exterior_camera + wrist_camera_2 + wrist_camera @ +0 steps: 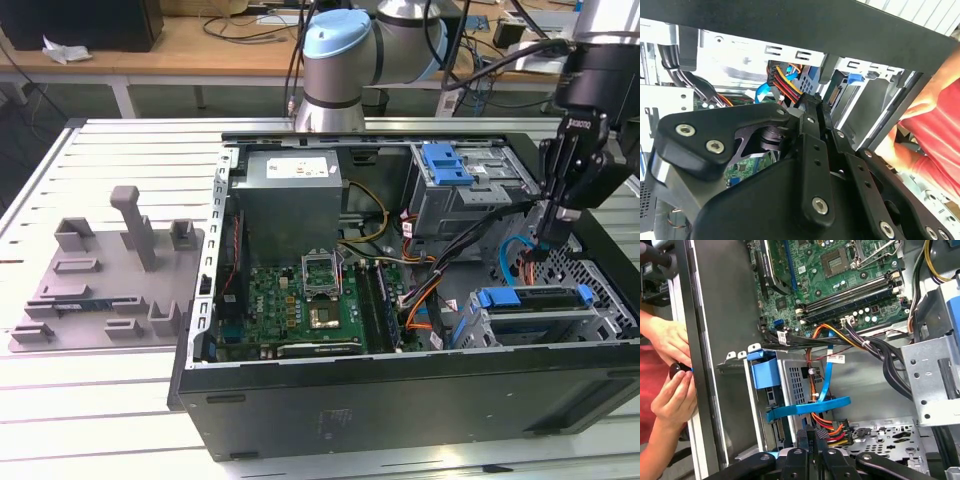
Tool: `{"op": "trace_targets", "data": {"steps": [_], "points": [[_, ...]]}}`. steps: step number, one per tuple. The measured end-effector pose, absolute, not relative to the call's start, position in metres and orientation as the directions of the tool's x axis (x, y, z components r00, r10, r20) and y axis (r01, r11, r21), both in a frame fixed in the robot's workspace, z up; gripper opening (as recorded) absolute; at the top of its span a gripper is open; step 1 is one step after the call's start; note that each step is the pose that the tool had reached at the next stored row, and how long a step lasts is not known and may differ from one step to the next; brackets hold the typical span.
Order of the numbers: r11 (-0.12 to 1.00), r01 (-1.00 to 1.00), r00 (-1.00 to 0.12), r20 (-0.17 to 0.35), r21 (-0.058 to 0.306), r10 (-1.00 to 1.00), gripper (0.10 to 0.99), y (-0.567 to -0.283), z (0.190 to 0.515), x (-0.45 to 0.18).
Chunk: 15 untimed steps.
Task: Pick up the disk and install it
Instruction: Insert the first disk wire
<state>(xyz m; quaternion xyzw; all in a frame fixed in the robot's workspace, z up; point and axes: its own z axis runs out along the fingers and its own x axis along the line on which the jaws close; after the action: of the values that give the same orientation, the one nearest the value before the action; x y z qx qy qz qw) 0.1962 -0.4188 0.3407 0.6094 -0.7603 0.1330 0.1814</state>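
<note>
Inside the open computer case (400, 400) lying on the slatted worktop (90, 410), we found the disk (520, 300) seated in the lower drive cage (540, 328), at the corner of the case nearest the camera on the exterior view's right. Its blue carrier frame showed at the cage mouth, and in the first wrist view the same blue frame (764, 374) stood against the cage's perforated grey wall.

The hand (548, 234) hung over the case interior, above the disk and a little toward the exterior view's right, pointing down. It was apart from the disk and touched what was most likely a cable. Its fingers were nearly shut with something thin, most likely that cable, between them, and both wrist views showed them closed (812, 435) (811, 105). In the first wrist view a flat blue cable (810, 407) and a bundle of orange and red wires (827, 427) lay between the fingertips and the disk's cage.

Farther back in the case a separate blue bracket (445, 165) sat on top of the upper grey cage (455, 205), well apart from the hand. The motherboard (300, 300) filled the middle of the case. Beyond the case wall, a person's hands (672, 370) held a small black object. A grey fixture tray (100, 290) rested on the worktop at the exterior view's left.
</note>
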Motion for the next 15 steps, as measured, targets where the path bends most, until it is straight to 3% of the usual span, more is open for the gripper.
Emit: {"op": "trace_targets", "data": {"steps": [15], "points": [[0.17,-0.985,-0.147,0.379,0.029,-0.914,0.169,-0.439,0.341,0.19]]}}
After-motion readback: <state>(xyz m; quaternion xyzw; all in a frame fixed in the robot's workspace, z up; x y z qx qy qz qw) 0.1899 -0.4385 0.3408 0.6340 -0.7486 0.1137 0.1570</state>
